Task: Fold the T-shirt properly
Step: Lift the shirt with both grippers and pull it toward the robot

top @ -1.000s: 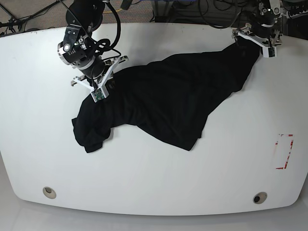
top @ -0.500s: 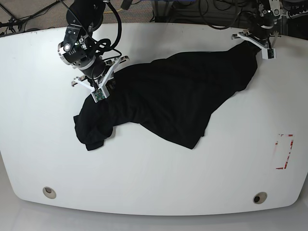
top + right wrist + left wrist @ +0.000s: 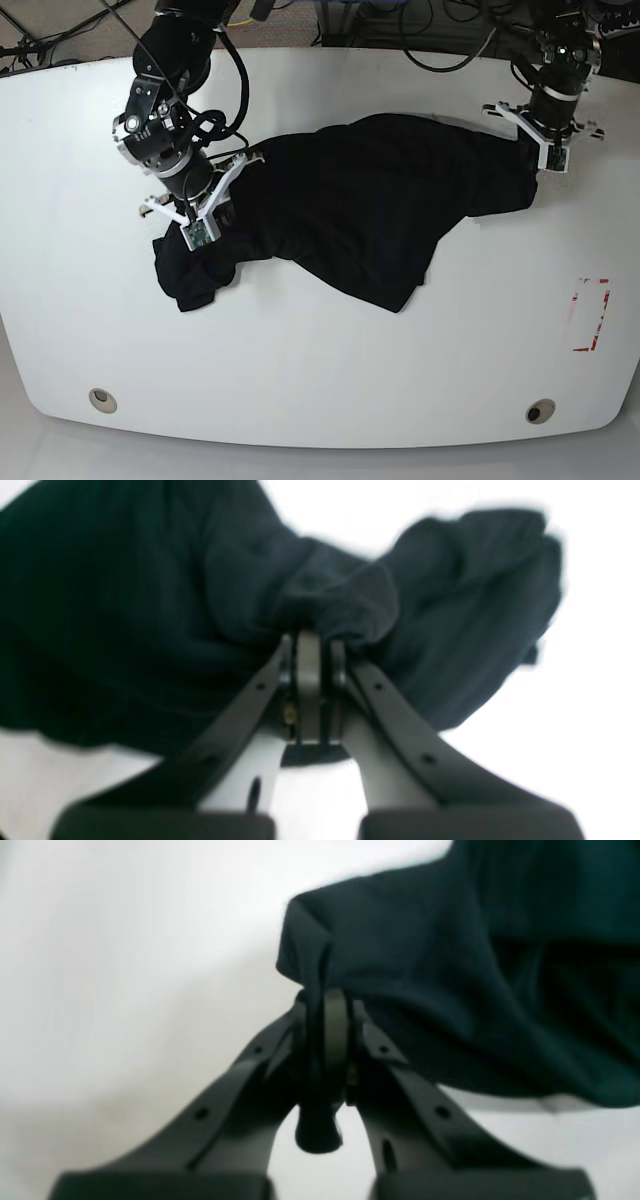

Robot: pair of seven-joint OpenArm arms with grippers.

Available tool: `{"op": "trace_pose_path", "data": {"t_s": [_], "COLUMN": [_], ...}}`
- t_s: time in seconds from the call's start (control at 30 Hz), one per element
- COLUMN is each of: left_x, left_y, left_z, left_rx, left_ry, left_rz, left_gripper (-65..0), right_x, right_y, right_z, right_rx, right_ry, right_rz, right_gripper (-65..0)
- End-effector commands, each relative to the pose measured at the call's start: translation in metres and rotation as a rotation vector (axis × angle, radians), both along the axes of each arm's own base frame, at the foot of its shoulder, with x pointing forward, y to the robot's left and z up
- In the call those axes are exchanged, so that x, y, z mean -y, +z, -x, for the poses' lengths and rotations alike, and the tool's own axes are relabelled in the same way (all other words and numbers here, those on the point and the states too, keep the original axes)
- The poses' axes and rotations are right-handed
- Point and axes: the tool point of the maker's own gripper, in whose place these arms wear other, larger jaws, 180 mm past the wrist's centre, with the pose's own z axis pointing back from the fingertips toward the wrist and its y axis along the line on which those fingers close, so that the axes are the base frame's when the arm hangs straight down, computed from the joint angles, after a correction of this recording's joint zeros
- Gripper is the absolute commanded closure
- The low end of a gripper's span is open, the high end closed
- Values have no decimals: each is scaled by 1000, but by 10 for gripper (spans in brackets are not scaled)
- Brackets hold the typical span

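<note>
Two grippers are pinching the black T-shirt (image 3: 370, 200) on the white table (image 3: 300, 370): the left gripper (image 3: 543, 160) at three o'clock, the right gripper (image 3: 200, 232) at nine.

Left gripper (image 3: 325, 1040) jaws pinched on T-shirt (image 3: 450, 990) edge over white table (image 3: 125, 965)
</note>
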Motion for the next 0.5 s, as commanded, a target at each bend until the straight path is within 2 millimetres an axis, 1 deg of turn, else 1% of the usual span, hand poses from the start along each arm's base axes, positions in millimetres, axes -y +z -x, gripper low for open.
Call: {"op": "trace_pose_path", "data": {"t_s": [0.0, 0.07, 0.13, 0.17, 0.23, 0.27, 0.3, 0.37, 0.43, 0.47], "left_x": [-3, -9, -14, -20, -27, -33, -39, -57, -67, -74], "left_y": [18, 25, 30, 36, 46, 52, 55, 70, 83, 94], "left_z": [-15, -26, -33, -38, -47, -53, -56, -68, -79, -86], "left_rx": [56, 72, 82, 98, 124, 131, 125, 115, 117, 121], "left_ry": [-27, -30, -26, -12, 8, 30, 50, 85, 110, 131], "left_rz": [-64, -135, -176, -200, -220, -233, -240, -285, -309, -322], "left_gripper": [0, 0, 0, 0, 0, 0, 0, 0, 0, 0], "right_x": [-1, 2, 7, 9, 11, 14, 15, 18, 23, 28], "right_y": [34, 49, 60, 69, 82, 93, 101, 116, 127, 138], "right_z": [-23, -36, -45, -52, -62, -69, -74, -86, -96, -103], "right_rx": [118, 162, 196, 222, 256, 286, 306, 340, 356, 373], "right_ry": [9, 9, 10, 10, 12, 10, 8, 8, 3, -3], "right_rz": [-4, 5, 23, 32, 40, 49, 55, 65, 81, 100], "right_gripper": [0, 0, 0, 0, 0, 0, 0, 0, 0, 0]}}
